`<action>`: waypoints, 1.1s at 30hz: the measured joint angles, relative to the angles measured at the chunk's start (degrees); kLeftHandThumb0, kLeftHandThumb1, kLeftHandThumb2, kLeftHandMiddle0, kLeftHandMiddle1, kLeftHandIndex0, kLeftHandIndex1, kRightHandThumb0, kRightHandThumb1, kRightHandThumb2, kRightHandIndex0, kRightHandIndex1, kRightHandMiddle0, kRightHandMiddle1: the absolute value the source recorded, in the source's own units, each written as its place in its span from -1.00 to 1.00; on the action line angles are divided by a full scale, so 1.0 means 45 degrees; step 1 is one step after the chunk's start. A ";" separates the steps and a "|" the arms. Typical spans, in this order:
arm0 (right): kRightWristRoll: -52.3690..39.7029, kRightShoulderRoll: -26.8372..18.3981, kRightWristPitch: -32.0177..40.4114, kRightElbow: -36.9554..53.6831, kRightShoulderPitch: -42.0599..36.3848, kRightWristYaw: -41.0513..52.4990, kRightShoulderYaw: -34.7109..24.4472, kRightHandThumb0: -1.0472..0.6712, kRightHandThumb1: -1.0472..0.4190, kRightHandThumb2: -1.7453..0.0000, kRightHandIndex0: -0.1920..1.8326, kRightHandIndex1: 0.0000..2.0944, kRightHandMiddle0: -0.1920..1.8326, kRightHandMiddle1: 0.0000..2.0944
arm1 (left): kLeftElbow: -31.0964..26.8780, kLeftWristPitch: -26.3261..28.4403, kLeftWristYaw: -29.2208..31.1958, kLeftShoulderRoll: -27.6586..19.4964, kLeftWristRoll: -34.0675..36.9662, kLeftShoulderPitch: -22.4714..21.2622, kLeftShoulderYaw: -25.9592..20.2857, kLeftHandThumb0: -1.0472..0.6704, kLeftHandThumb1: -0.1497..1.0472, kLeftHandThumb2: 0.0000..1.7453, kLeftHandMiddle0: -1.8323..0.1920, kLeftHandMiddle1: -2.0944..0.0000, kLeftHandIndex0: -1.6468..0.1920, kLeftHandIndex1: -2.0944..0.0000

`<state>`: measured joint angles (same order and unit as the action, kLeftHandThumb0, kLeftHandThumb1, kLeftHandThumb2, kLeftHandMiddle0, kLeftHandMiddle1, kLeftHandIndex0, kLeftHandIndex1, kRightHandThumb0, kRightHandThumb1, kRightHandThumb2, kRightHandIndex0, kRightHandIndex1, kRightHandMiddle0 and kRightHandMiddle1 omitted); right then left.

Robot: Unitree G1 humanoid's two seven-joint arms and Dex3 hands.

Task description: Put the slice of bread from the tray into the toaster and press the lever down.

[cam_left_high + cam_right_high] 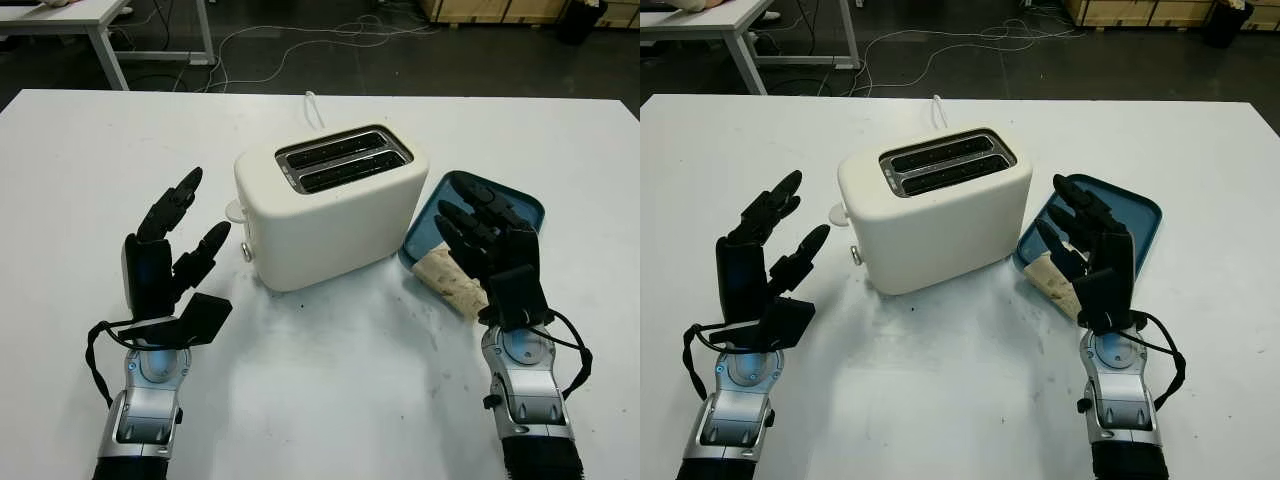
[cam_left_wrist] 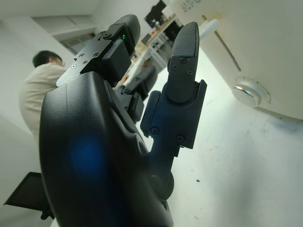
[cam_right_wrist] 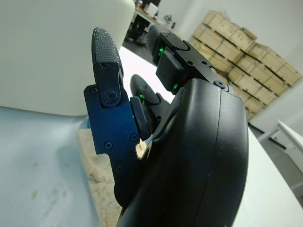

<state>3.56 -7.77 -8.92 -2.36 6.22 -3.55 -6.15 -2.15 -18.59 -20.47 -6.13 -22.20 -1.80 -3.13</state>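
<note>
White table [image 1: 330,400]: right hand [image 1: 487,240] open over bread [image 1: 452,279]; left hand [image 1: 170,250] open.

bread slice [image 1: 452,281] partly hidden behind right robot hand [image 1: 490,235], toaster lever unclear

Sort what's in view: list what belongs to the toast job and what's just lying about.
For the job:
slice of bread, on the tray's near end
blue tray
toaster, slots empty
right hand, open, over the bread
left hand, open, left of the toaster

Lying about:
cables on the floor
another table
person in the background
</note>
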 measured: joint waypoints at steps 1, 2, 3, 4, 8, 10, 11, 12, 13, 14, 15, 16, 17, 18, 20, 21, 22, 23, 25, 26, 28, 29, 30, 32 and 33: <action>0.0000 0.0000 0.0000 0.0000 0.0000 0.0001 0.0003 -0.41 -0.83 0.80 -0.07 -1.00 -0.17 -1.00 | 0.0010 -0.0007 0.0000 0.0000 0.0001 0.0000 0.0000 -0.34 0.79 -0.75 0.30 0.58 0.14 1.00; 0.0000 -0.0001 0.0000 0.0000 0.0000 0.0004 0.0004 -0.41 -0.83 0.80 -0.08 -1.00 -0.17 -1.00 | 0.0016 -0.0024 0.0000 0.0000 0.0011 0.0000 0.0001 -0.34 0.79 -0.76 0.30 0.58 0.13 1.00; 0.0000 -0.0001 0.0000 0.0000 0.0000 0.0008 0.0003 -0.41 -0.83 0.80 -0.08 -1.00 -0.17 -1.00 | 0.0018 -0.0031 0.0000 0.0000 0.0022 -0.0001 0.0002 -0.34 0.79 -0.76 0.30 0.58 0.14 1.00; -0.0001 -0.0001 0.0011 0.0005 0.0000 0.0011 0.0003 -0.40 -0.83 0.80 -0.08 -1.00 -0.17 -1.00 | 0.0018 -0.0034 0.0000 0.0000 0.0025 -0.0001 0.0004 -0.33 0.79 -0.76 0.29 0.58 0.13 1.00; -0.0006 -0.0006 0.0065 0.0072 -0.0005 0.0099 0.0007 -0.40 -0.83 0.80 -0.08 -0.99 -0.17 -1.00 | 0.0017 -0.0034 0.0002 0.0000 0.0030 0.0000 0.0011 -0.33 0.79 -0.75 0.30 0.59 0.14 1.00; -0.0012 -0.0036 0.0065 0.0095 -0.0008 0.0256 0.0009 -0.38 -0.83 0.80 -0.07 -0.99 -0.18 -1.00 | 0.0016 -0.0033 0.0003 0.0000 0.0031 0.0001 0.0011 -0.33 0.79 -0.75 0.29 0.59 0.14 1.00; -0.0003 -0.0086 0.0063 0.0127 -0.0011 0.0357 0.0011 -0.35 -0.83 0.83 -0.08 -0.99 -0.18 -1.00 | 0.0016 -0.0033 0.0002 0.0000 0.0030 0.0001 0.0011 -0.33 0.79 -0.75 0.29 0.59 0.14 1.00; 0.0079 -0.0209 0.0035 0.0147 -0.0012 0.0429 0.0017 -0.34 -0.83 0.86 -0.08 -1.00 -0.18 -1.00 | 0.0016 -0.0033 0.0003 0.0000 0.0030 0.0001 0.0010 -0.33 0.79 -0.75 0.29 0.59 0.14 1.00; 0.0250 -0.0409 -0.0031 0.0151 -0.0017 0.0483 0.0015 -0.32 -0.82 0.90 -0.08 -1.00 -0.18 -1.00 | 0.0016 -0.0034 0.0003 -0.0001 0.0030 0.0001 0.0009 -0.32 0.79 -0.75 0.29 0.59 0.14 1.00; 0.0526 -0.0703 -0.0216 0.0134 -0.0027 0.0519 0.0009 -0.29 -0.81 0.93 -0.09 -1.00 -0.18 -1.00 | 0.0016 -0.0034 0.0002 -0.0002 0.0029 0.0001 0.0009 -0.32 0.79 -0.75 0.29 0.59 0.13 1.00; 0.0807 -0.1109 -0.0560 0.0079 -0.0037 0.0619 -0.0014 -0.27 -0.79 0.95 -0.10 -1.00 -0.18 -1.00 | 0.0018 -0.0035 0.0002 -0.0002 0.0025 0.0000 0.0010 -0.32 0.79 -0.76 0.29 0.59 0.13 0.99; 0.1090 -0.1623 -0.0974 -0.0023 -0.0046 0.0764 -0.0048 -0.26 -0.76 0.98 -0.10 -1.00 -0.18 -1.00 | 0.0020 -0.0044 0.0002 -0.0002 0.0022 0.0000 0.0010 -0.33 0.79 -0.76 0.29 0.59 0.13 0.99; 0.1383 -0.2159 -0.1340 -0.0107 -0.0062 0.0863 -0.0120 -0.26 -0.74 0.99 -0.11 -1.00 -0.19 -1.00 | 0.0022 -0.0046 0.0001 -0.0002 0.0022 -0.0002 0.0009 -0.33 0.79 -0.76 0.29 0.59 0.13 1.00; 0.1702 -0.2790 -0.1768 -0.0228 -0.0082 0.1003 -0.0195 -0.26 -0.72 0.99 -0.12 -1.00 -0.20 -1.00 | 0.0025 -0.0051 0.0001 -0.0002 0.0021 -0.0003 0.0012 -0.33 0.79 -0.76 0.29 0.59 0.13 1.00; 0.2407 -0.4201 -0.2465 -0.0354 -0.0240 0.1442 -0.0361 -0.31 -0.69 1.00 -0.19 -1.00 -0.26 -1.00 | 0.0031 -0.0057 0.0003 -0.0001 0.0024 -0.0007 0.0015 -0.33 0.79 -0.76 0.29 0.59 0.14 1.00; 0.2701 -0.4901 -0.2752 -0.0369 -0.0391 0.1673 -0.0476 -0.32 -0.68 1.00 -0.20 -1.00 -0.27 -1.00 | 0.0031 -0.0061 0.0007 -0.0001 0.0041 -0.0007 0.0015 -0.33 0.79 -0.76 0.29 0.59 0.14 1.00; 0.3012 -0.5551 -0.3045 -0.0400 -0.0555 0.1794 -0.0598 -0.33 -0.65 1.00 -0.22 -1.00 -0.28 -1.00 | 0.0033 -0.0061 0.0011 -0.0001 0.0053 -0.0009 0.0015 -0.33 0.79 -0.76 0.29 0.59 0.14 1.00; 0.3409 -0.6152 -0.3402 -0.0432 -0.0725 0.1832 -0.0727 -0.35 -0.62 1.00 -0.23 -1.00 -0.30 -1.00 | 0.0038 -0.0064 0.0013 -0.0001 0.0054 -0.0015 0.0021 -0.32 0.79 -0.76 0.29 0.59 0.14 1.00; 0.4214 -0.7160 -0.4088 -0.0470 -0.1039 0.1751 -0.0943 -0.36 -0.60 1.00 -0.26 -1.00 -0.33 -1.00 | 0.0048 -0.0075 0.0013 -0.0001 0.0048 -0.0034 0.0042 -0.32 0.79 -0.76 0.29 0.59 0.14 1.00; 0.4637 -0.7539 -0.4320 -0.0470 -0.1127 0.1664 -0.0997 -0.37 -0.59 1.00 -0.28 -1.00 -0.35 -1.00 | 0.0054 -0.0084 0.0013 -0.0001 0.0047 -0.0044 0.0055 -0.32 0.79 -0.76 0.29 0.59 0.14 1.00; 0.5428 -0.8079 -0.4611 -0.0408 -0.1255 0.1561 -0.1007 -0.35 -0.55 1.00 -0.31 -1.00 -0.37 -1.00 | 0.0061 -0.0104 0.0012 -0.0001 0.0045 -0.0062 0.0098 -0.32 0.79 -0.76 0.29 0.59 0.13 1.00; 0.5791 -0.8267 -0.4708 -0.0307 -0.1331 0.1533 -0.0992 -0.34 -0.52 1.00 -0.35 -1.00 -0.39 -1.00 | 0.0063 -0.0104 0.0012 -0.0001 0.0039 -0.0068 0.0120 -0.33 0.79 -0.75 0.29 0.59 0.14 1.00; 0.6122 -0.8424 -0.4828 -0.0195 -0.1406 0.1515 -0.0978 -0.34 -0.50 1.00 -0.37 -1.00 -0.41 -1.00 | 0.0065 -0.0104 0.0013 -0.0001 0.0041 -0.0071 0.0145 -0.33 0.79 -0.75 0.30 0.59 0.14 1.00; 0.6660 -0.8724 -0.4990 0.0026 -0.1524 0.1510 -0.0923 -0.35 -0.47 1.00 -0.39 -1.00 -0.43 -1.00 | 0.0061 -0.0101 0.0052 -0.0001 0.0060 -0.0073 0.0158 -0.33 0.79 -0.74 0.30 0.59 0.15 1.00; 0.6881 -0.8844 -0.5003 0.0176 -0.1609 0.1513 -0.0903 -0.36 -0.46 1.00 -0.42 -1.00 -0.45 -1.00 | 0.0050 -0.0090 0.0062 -0.0001 0.0075 -0.0072 0.0163 -0.33 0.79 -0.74 0.30 0.59 0.15 1.00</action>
<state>34.53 -47.56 -31.44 -1.57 -1.02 3.26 -10.22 -1.92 -19.00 -20.19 -6.14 -21.87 -2.13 -2.39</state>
